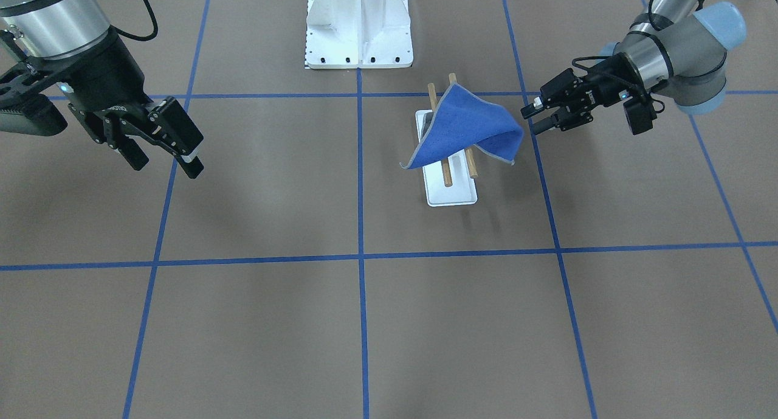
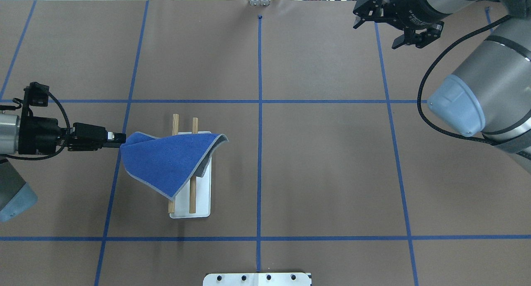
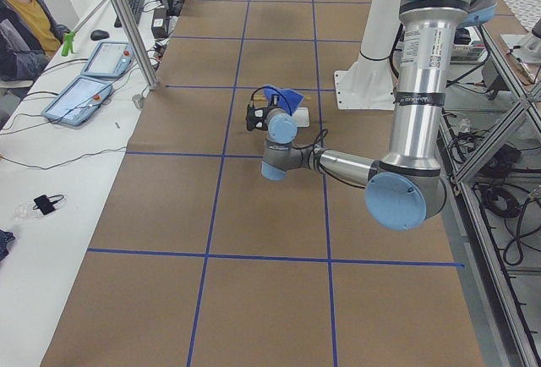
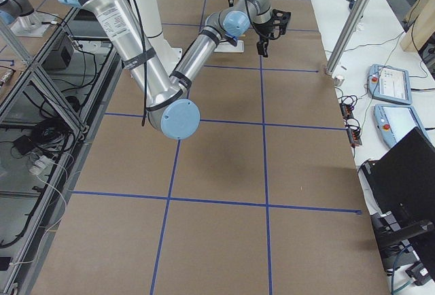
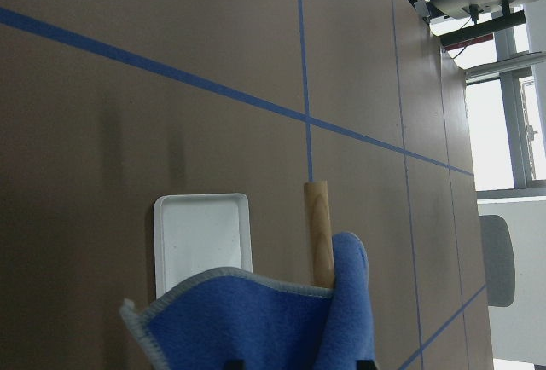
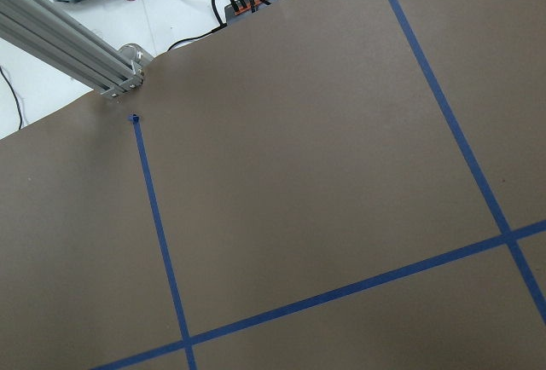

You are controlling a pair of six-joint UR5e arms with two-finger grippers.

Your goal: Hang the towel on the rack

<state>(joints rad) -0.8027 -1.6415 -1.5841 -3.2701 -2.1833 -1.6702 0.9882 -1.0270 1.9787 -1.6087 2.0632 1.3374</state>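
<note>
Gaping left pincer [image 1: 531,120] | seemingly just touching towel [image 1: 468,130] | right pincer [image 1: 167,165] wide, empty

Rack [image 2: 192,196] stands in the left half of the tabletop [image 2: 323,174], midway between the robot's edge and the far edge. Towel [image 2: 166,161] lies across both rods, spilling off toward the left end. Left claw [image 2: 119,139] is right up against the towel's left corner. Right claw [image 2: 377,33] hangs near the far edge in the right half, well apart. Pedestal [image 1: 358,24] sits mid-way along the robot's edge.
</note>
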